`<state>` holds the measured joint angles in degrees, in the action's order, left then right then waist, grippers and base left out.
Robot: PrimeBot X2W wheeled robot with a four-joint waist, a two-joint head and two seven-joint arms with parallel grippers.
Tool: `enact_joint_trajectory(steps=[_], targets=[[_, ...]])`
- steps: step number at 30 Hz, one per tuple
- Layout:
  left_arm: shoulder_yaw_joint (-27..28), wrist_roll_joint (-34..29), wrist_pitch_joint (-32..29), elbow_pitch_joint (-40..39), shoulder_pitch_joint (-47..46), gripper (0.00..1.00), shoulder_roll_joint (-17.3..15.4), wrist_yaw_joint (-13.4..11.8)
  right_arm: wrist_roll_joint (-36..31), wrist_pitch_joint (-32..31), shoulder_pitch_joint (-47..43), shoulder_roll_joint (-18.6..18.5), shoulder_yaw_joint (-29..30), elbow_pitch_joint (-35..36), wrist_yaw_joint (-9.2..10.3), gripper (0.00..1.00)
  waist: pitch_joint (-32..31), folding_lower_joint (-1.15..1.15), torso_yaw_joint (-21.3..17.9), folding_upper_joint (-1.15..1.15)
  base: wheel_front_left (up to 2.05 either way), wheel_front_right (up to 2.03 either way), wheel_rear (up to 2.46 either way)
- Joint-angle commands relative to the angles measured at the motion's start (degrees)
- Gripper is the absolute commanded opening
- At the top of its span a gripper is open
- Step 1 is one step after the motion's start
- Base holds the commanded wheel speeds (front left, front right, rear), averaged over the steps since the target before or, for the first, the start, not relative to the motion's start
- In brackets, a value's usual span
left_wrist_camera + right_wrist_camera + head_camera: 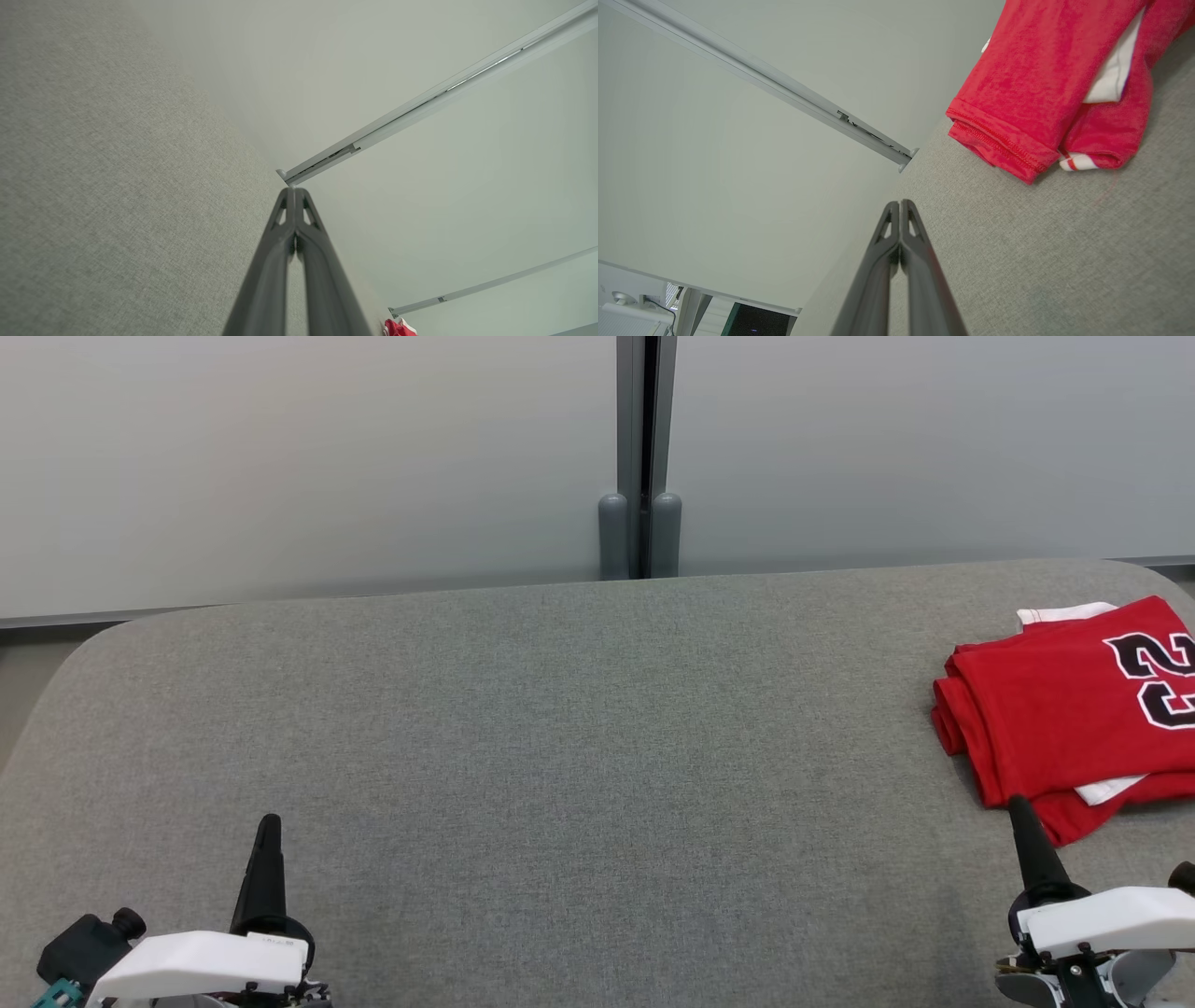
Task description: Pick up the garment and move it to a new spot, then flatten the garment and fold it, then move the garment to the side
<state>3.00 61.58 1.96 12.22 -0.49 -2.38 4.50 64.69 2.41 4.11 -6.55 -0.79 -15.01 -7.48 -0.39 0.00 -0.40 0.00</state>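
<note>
The garment [1064,700] is a red shirt with white trim and dark numerals, lying folded at the right edge of the grey padded surface [579,728]. The right wrist view shows its hemmed fold [1031,93] close ahead, and the left wrist view shows a small red scrap of the garment [397,328] far off. My left gripper [269,823] is shut and empty at the lower left, fingertips pressed together [293,189]. At the lower right my right gripper [1016,803] is shut and empty, its tip just short of the garment's near corner [900,203].
Frosted wall panels [308,457] with a grey post [640,532] rise behind the surface's far edge. The surface's corners are rounded, with floor [23,672] beyond the left one. In the right wrist view a dark screen [756,322] sits far off.
</note>
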Motion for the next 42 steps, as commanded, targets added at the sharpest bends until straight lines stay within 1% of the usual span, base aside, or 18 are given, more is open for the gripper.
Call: enact_joint_trajectory(steps=[1, 21, 42], targets=[[0.5, 1.3, -0.2, -0.3, -1.5, 0.0, -0.4, 0.4, 1.2, -0.5, 1.0, -0.2, 0.5, 0.8, -0.02, 0.0, 0.0, 0.0, 0.0, 0.0, 0.0, 0.0, 0.0], [1.7, 12.5, -3.4, 0.5, -3.2, 0.0, -0.5, 1.4, 11.3, -3.7, 1.6, 1.2, 3.1, 0.9, -0.02, 0.0, 0.2, 0.0, 0.1, 0.0, 0.0, 0.0, 0.0], [2.7, 21.5, -6.0, 1.2, -4.7, 0.0, -0.6, 2.2, 19.5, -6.2, 1.9, 2.3, 5.2, 1.0, -0.02, 0.0, 0.3, 0.0, 0.2, 0.0, 0.0, 0.0, 0.0]])
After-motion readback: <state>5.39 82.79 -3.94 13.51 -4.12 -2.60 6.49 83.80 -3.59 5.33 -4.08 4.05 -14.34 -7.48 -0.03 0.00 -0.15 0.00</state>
